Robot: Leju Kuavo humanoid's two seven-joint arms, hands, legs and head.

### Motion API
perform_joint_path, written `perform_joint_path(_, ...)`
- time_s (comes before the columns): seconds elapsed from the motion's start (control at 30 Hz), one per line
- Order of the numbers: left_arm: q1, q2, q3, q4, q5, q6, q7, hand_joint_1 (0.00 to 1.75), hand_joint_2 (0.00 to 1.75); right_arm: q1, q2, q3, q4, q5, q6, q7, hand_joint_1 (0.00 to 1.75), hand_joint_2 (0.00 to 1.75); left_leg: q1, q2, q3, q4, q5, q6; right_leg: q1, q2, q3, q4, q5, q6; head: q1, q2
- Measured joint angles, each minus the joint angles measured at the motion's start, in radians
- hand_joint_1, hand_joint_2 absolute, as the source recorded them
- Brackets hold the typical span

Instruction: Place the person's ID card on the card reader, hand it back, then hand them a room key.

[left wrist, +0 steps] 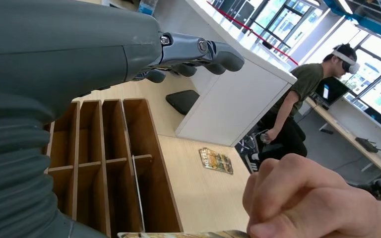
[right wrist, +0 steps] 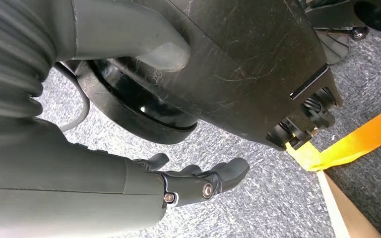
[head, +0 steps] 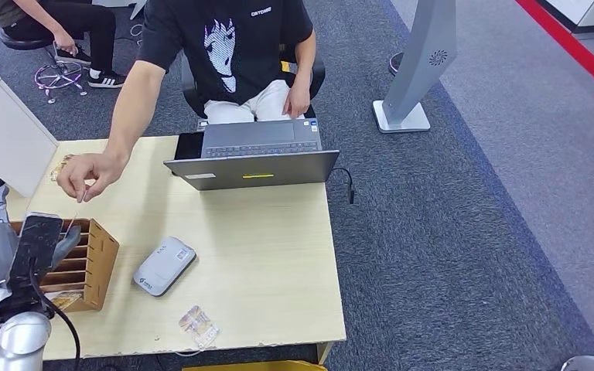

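At the lower left of the head view the robot's left hand [head: 4, 243] hovers over the wooden slotted card holder [head: 97, 259], its fingers close together and holding nothing; the left wrist view shows those fingers [left wrist: 218, 54] extended above the holder's compartments [left wrist: 109, 158]. Just above it, the person's hand [head: 85, 174] pinches a thin card [head: 72, 220] that points down at the holder's back edge. The grey card reader [head: 164, 265] lies on the table [head: 278, 263] right of the holder, with a clear packet [head: 198, 326] near the front edge. A laptop [head: 255, 154] stands at the table's far side. The right hand [right wrist: 193, 181] hangs over grey carpet, fingers loosely extended, empty.
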Motion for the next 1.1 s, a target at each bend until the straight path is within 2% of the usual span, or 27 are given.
perform_joint_path(0.07, 0.0, 0.002, -0.004, 0.008, 0.001, 0.003, 0.005, 1.75, 1.75, 0.0, 0.0, -0.002, 0.001, 0.003, 0.0, 0.0, 0.0, 1.75, 0.0, 0.0, 0.0, 0.0, 0.0, 0.0, 0.0, 0.0, 0.0, 0.0, 0.0, 0.0, 0.0, 0.0)
perform_joint_path(0.83, -0.001, 0.004, -0.007, 0.043, -0.004, 0.047, 0.029, 1.75, 1.75, 0.003, 0.002, -0.005, 0.0, 0.018, -0.002, 0.005, 0.0, 1.75, 0.0, 0.0, 0.0, 0.0, 0.0, 0.0, 0.0, 0.0, 0.0, 0.0, 0.0, 0.0, 0.0, 0.0)
perform_joint_path(1.1, 0.0, 0.003, -0.022, 0.031, -0.017, 0.055, -0.024, 1.75, 1.75, 0.017, 0.002, -0.019, -0.024, 0.018, -0.002, 0.021, 0.0, 1.75, 0.0, 0.0, 0.0, 0.0, 0.0, 0.0, 0.0, 0.0, 0.0, 0.0, 0.0, 0.0, 0.0, 0.0)
